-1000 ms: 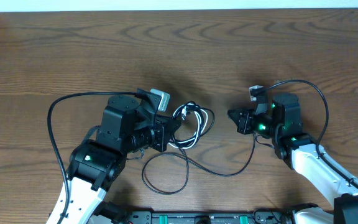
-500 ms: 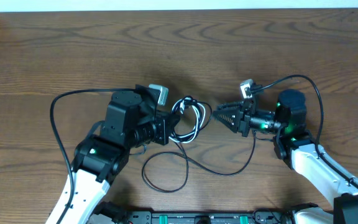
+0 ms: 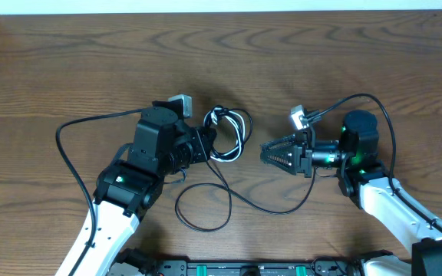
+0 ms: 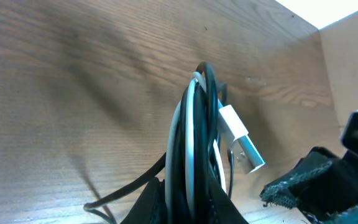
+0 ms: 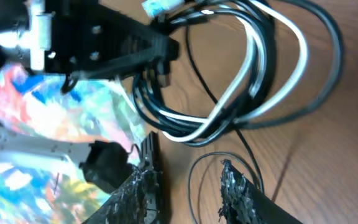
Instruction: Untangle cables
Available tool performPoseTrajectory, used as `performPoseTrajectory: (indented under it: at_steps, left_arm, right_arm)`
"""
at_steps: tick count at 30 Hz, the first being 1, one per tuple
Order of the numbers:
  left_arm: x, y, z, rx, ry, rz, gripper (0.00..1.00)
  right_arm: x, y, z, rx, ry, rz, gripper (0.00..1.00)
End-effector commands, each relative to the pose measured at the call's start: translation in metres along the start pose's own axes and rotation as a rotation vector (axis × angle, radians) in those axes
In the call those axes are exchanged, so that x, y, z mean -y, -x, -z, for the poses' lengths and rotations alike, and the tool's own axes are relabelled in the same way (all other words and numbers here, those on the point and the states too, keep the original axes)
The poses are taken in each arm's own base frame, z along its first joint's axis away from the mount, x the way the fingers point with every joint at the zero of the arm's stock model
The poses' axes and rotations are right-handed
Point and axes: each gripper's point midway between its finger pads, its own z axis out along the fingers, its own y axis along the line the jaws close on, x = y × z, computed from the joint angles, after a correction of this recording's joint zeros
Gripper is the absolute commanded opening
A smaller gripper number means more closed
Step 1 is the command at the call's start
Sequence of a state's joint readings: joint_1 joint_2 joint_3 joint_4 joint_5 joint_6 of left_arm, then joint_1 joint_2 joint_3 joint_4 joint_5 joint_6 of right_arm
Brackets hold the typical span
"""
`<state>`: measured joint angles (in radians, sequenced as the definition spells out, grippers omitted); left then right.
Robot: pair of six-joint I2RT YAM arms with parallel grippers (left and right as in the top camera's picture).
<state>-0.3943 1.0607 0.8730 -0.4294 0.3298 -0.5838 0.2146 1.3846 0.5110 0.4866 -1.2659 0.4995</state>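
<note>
Swung round, jaws half parted, right gripper (image 3: 267,154) faces the cables (image 3: 235,132) mid-frame — left gripper (image 3: 208,146) clamps them — next, probably pinch one loop.

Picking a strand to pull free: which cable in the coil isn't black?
The white cable, running through the coil in the left tool; every other strand is black.

— What colours do you have in those cables (image 3: 229,136)?
— You're looking at mostly black cords, with one white cord (image 4: 192,143) looped among them. Its plug (image 4: 241,144) is white with a silvery tip.
— And the table (image 3: 90,61)?
— Dark brown, with wavy wood grain. Your left arm (image 3: 129,188) and right arm (image 3: 374,193) are black with white lower sections, and each shows a green light.
</note>
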Motion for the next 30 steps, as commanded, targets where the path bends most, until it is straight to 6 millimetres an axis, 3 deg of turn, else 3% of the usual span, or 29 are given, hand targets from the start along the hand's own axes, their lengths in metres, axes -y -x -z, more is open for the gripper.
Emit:
performPoseTrajectory:
  at_steps: [1,6,8,18,26,30]
  left_arm:
    - [0.006,0.013,0.003,0.049,-0.015,-0.007,0.08]
    - [0.042,0.013,0.007,0.034,-0.195,-0.16,0.08]
    - [0.047,0.01,0.008,0.021,-0.228,-0.203,0.08]
    - [0.041,0.0,0.007,-0.017,-0.209,-0.222,0.08]
    - [0.059,-0.012,0.013,-0.074,-0.324,-0.279,0.08]
    - [0.061,-0.015,0.014,-0.084,-0.341,-0.292,0.08]
  right_arm:
    - [0.015,0.002,0.001,0.033,-0.074,-0.128,0.36]
    - [0.043,0.004,0.006,0.095,-0.218,-0.275,0.35]
    - [0.047,0.006,0.007,0.115,-0.241,-0.304,0.35]
    - [0.05,0.016,0.009,0.16,-0.257,-0.327,0.35]
    - [0.06,0.021,0.013,0.209,-0.315,-0.356,0.26]
    - [0.059,0.02,0.012,0.204,-0.306,-0.366,0.28]
